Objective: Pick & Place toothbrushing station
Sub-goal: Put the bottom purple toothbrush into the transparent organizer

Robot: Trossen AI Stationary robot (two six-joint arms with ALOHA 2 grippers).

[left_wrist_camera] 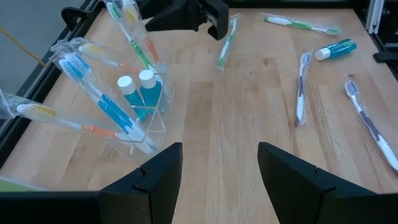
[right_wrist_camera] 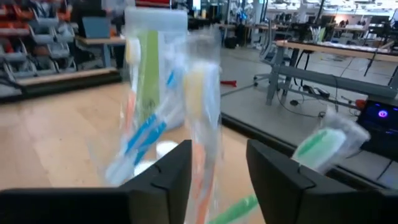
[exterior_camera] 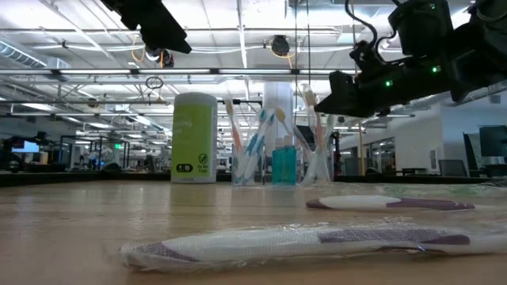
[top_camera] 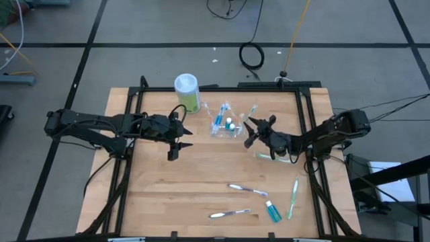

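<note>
A small clear cup [top_camera: 225, 126] stands on the table's far middle and holds several wrapped toothbrushes [left_wrist_camera: 102, 102] and two blue white-capped tubes [left_wrist_camera: 137, 90]; it also shows in the low view [exterior_camera: 277, 162]. My right gripper [top_camera: 249, 133] is open just right of the cup, level with the brush heads [exterior_camera: 313, 99]. A wrapped brush [right_wrist_camera: 200, 118] stands blurred ahead of its fingers. My left gripper [top_camera: 177, 139] is open and empty, left of the cup and above the table. A third tube [top_camera: 273, 211], two purple brushes [top_camera: 247, 189] [top_camera: 230, 214] and two green brushes [top_camera: 272, 156] [top_camera: 293, 198] lie flat on the table.
A green canister with a white lid [top_camera: 187, 91] stands at the far edge, left of the cup. The black frame rails [top_camera: 127, 114] run along the table's left, right and far sides. Bare wood [top_camera: 168, 195] lies at the near left.
</note>
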